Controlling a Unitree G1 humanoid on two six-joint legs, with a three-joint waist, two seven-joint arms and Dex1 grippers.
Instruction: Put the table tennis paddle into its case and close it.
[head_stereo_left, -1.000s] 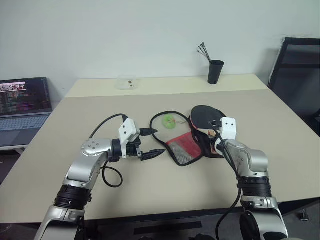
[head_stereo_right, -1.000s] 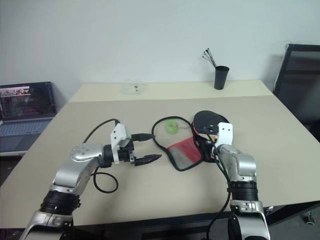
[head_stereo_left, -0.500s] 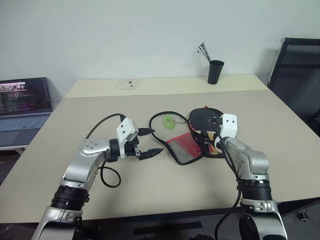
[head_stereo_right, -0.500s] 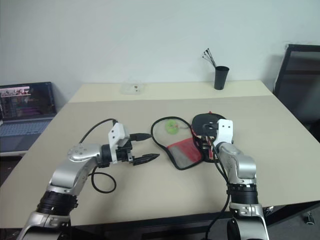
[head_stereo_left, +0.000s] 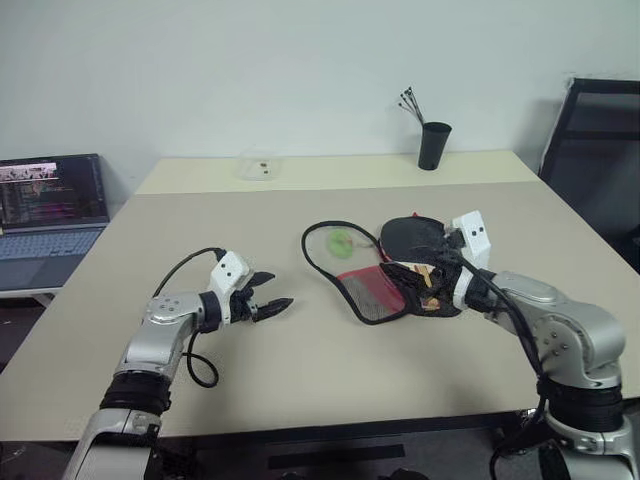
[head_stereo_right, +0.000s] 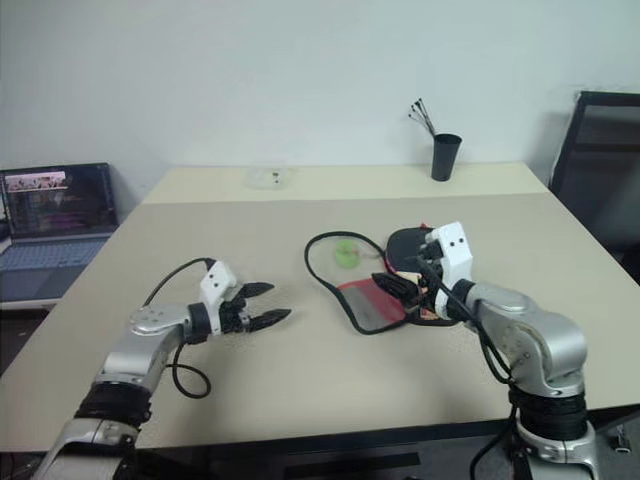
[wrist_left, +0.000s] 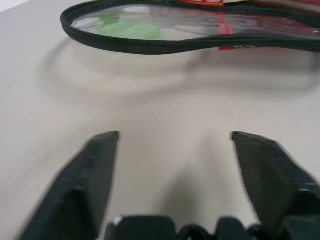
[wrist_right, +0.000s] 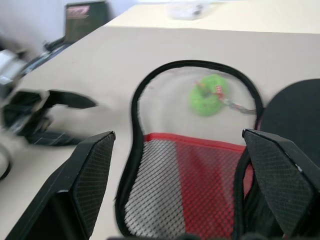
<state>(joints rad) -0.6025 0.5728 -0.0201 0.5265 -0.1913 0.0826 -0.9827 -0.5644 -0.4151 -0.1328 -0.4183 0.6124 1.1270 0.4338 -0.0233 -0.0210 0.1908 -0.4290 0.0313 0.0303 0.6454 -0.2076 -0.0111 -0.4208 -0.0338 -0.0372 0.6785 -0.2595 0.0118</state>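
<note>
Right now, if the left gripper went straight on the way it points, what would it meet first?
Probably the case: the open left gripper points across bare table at its black zippered rim, though depth is hard to judge.

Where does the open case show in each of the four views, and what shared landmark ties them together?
Left eye view: case at table centre, beside the right pincer.
Right eye view: centre.
Left wrist view: along the top edge.
Right wrist view: centre.
Shared landmark: the green patch inside the flap.

Silver arms, black cables, white wrist blocks
</note>
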